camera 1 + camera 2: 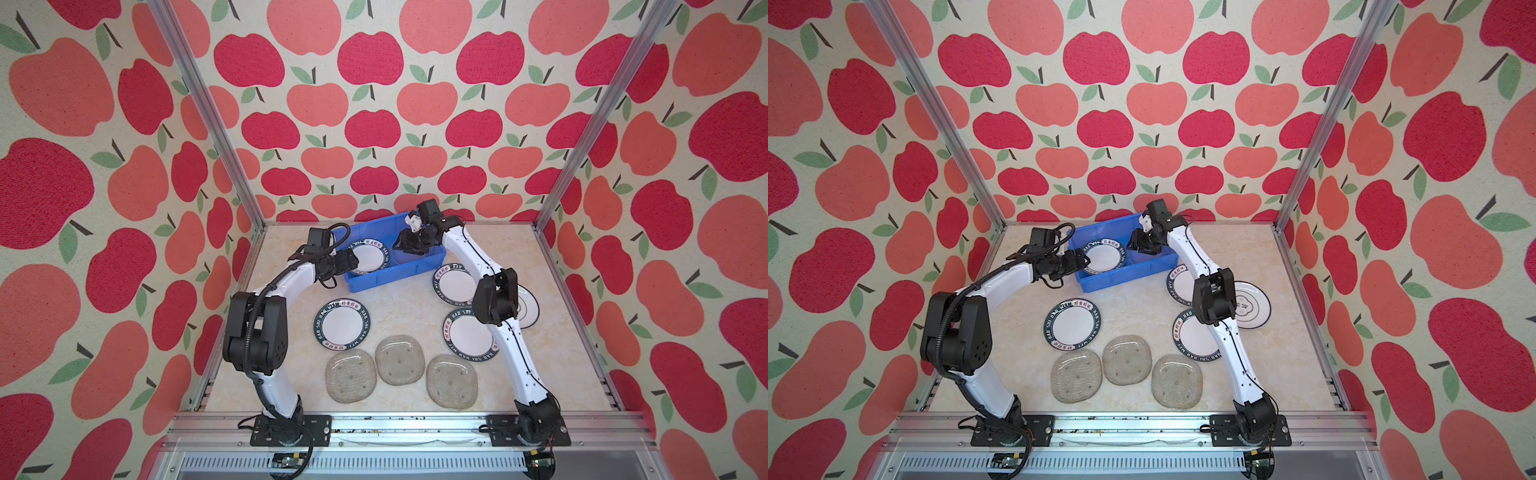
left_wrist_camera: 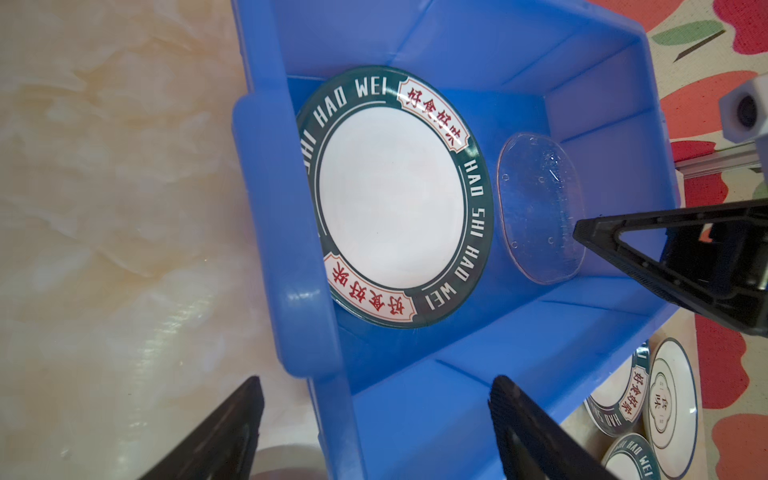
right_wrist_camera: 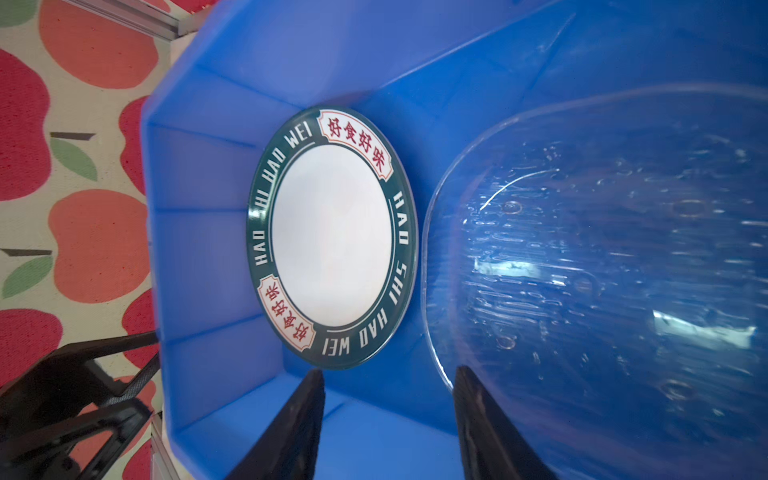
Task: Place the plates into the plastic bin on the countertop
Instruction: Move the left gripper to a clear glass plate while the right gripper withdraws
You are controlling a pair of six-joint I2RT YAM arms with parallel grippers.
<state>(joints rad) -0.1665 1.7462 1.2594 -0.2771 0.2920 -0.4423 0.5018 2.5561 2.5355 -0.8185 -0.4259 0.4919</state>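
Blue bin (image 1: 386,279) on bench (image 1: 415,307): one green-rimmed plate (image 1: 368,257), one glass plate (image 2: 536,208), side by side inside. Left gripper (image 2: 374,432): spread, empty, at bin's end. Right gripper (image 3: 390,415): spread, empty, perhaps touching glass plate's edge.

Both top views look steeply down from high above the near edge of the worktop (image 1: 415,303) toward the apple-patterned back wall (image 1: 374,124). They sit far enough off to hold the whole surface, the left arm (image 1: 286,282) and the right arm (image 1: 465,253), and differ only by a slight sideways shift. The left wrist camera sits close behind the left arm's jaws, looking over one short end of the blue bin (image 2: 266,208) into its inside. The right wrist camera is nearer still, facing back from the opposite end. Both wrist views share the bin's interior, the green-rimmed plate (image 2: 390,203) and the clear plate (image 2: 540,208), and each catches the other arm's jaws at its edge.
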